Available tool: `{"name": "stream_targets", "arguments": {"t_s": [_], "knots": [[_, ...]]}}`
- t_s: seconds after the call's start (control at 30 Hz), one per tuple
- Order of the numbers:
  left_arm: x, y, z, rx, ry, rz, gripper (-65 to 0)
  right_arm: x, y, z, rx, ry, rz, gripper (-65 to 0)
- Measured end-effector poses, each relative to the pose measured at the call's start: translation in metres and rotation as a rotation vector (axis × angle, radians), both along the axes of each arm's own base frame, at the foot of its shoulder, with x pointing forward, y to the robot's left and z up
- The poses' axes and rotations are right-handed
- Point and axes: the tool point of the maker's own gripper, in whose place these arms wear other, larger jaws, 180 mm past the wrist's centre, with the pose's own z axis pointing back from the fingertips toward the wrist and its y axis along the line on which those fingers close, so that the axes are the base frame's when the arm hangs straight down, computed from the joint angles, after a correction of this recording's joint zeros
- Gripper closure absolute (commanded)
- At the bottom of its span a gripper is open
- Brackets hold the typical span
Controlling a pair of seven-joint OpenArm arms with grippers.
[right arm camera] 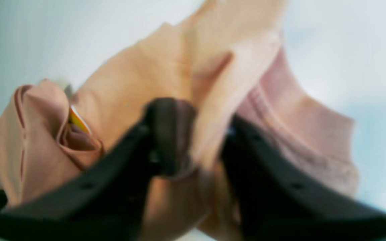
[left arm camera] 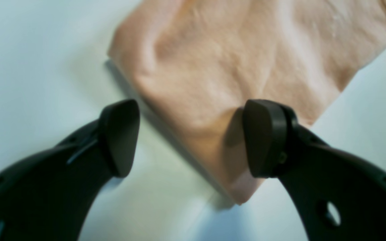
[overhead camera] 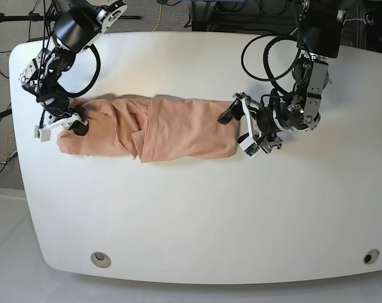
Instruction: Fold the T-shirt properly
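The T-shirt (overhead camera: 159, 128) lies as a long, narrow band across the upper half of the white counter (overhead camera: 197, 214), its sides already turned in so that one diagonal flap edge overlaps near the middle; a glimpse of the yellow-orange print (right arm camera: 78, 122) shows inside a bunched fold at one end; the cloth is rumpled there and smoother toward the other end. The right tool (right arm camera: 199, 140) sits at the bunched end, on the left of the base view, and its jaws stand narrow around a pinch of peach fabric, which rises between them in the right wrist view, though that picture is blurred and how firm the grip is cannot be judged. The left tool (left arm camera: 191, 137) hangs at the opposite end with its jaws wide, one pad (left arm camera: 266, 137) over the cloth's corner and the other over bare counter, so it straddles the edge and holds nothing. The step in hand looks like taking both ends before the crosswise fold; the next move probably calls for the left tool to come down and close on its corner, then for the two ends to be brought together evenly, one laid over the other, keeping the band taut enough that the loose flap does not slide out of line.
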Motion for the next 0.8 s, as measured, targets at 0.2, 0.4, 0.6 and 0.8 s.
{"name": "stream_targets", "arguments": {"t_s": [0.2,0.4,0.6,0.8], "knots": [[0.006,0.004,0.004,0.006,-0.011,0.007,-45.2,-0.001,-0.002,0.002,-0.020,0.007,0.005,-5.9],[0.007,0.004,0.005,0.003,-0.014,0.007,-45.3,0.002,0.003,0.006,-0.039,0.003,0.030,-4.4],[0.001,0.009,-0.001,0.023,0.005,0.006,-45.0,0.004,0.016,0.007,-0.048,0.016,0.078,-2.5],[0.002,0.013,-0.001,0.033,0.004,0.006,-45.2,-0.001,0.021,0.015,-0.109,0.013,0.117,-2.9]]}}
